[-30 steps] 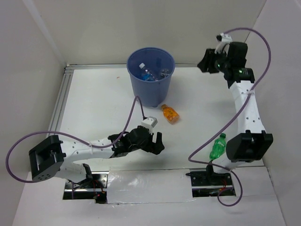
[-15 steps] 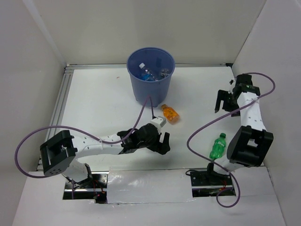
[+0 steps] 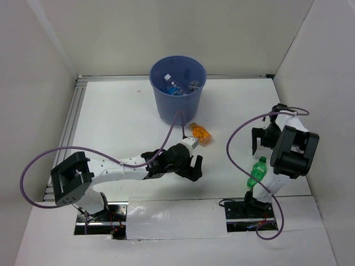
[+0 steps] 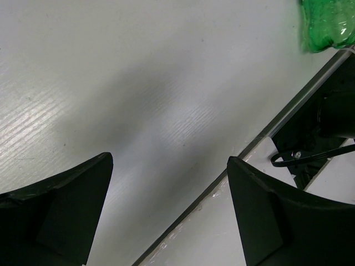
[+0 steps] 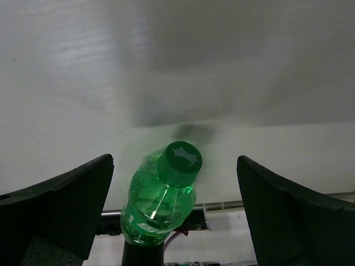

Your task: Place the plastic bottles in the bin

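The right claw (image 3: 262, 147) stood wide open and held nothing. Its two fingers (image 5: 66, 205) were far apart, one on each side of the green bottle (image 5: 161, 205), and did not touch it. This bottle lay on the desk (image 3: 122, 127), well to the right of the bin (image 3: 177, 108) and nearer to the arm bases, with its cap toward the claw. The left claw (image 3: 191, 170) was also wide open and empty, low over the desk in front of the bin. The orange bottle (image 3: 201, 134) lay on its side just beside the foot of the bin, at its front right. Inside the bin lay some bottles (image 3: 175, 87), one with a blue label.
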Controlling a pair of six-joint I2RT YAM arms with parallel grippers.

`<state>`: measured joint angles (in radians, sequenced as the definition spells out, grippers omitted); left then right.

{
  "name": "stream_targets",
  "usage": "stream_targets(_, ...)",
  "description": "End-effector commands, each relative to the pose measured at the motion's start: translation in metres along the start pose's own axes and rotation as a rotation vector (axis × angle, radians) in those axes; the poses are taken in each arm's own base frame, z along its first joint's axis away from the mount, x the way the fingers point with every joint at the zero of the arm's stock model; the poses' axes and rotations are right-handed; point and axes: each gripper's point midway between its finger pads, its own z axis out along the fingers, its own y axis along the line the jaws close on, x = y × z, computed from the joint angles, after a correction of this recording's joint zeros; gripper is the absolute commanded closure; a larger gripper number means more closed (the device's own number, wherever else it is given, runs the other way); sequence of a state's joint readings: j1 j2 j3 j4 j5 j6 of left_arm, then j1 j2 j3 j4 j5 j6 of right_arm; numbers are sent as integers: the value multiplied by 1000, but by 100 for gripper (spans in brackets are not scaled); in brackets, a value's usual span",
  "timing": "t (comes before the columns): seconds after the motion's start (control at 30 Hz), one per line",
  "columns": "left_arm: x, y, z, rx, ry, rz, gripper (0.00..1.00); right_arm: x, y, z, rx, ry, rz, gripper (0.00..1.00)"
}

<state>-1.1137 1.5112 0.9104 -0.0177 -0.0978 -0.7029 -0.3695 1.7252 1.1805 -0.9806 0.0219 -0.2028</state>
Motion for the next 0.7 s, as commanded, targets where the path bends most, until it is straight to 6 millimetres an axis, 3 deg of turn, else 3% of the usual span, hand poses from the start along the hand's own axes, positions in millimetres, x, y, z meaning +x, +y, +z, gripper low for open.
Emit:
stream_targets(0.0, -6, -9, 3, 21, -5, 21, 4, 24, -2, 5, 5, 68, -52, 1)
stream_targets(0.2, -9, -11, 8, 17, 0, 21, 4, 51, 3, 22, -30, 172, -96, 1)
stream_targets(0.67, 0, -5, 8, 12, 8, 31, 4, 85, 8, 24, -73, 299, -106, 7)
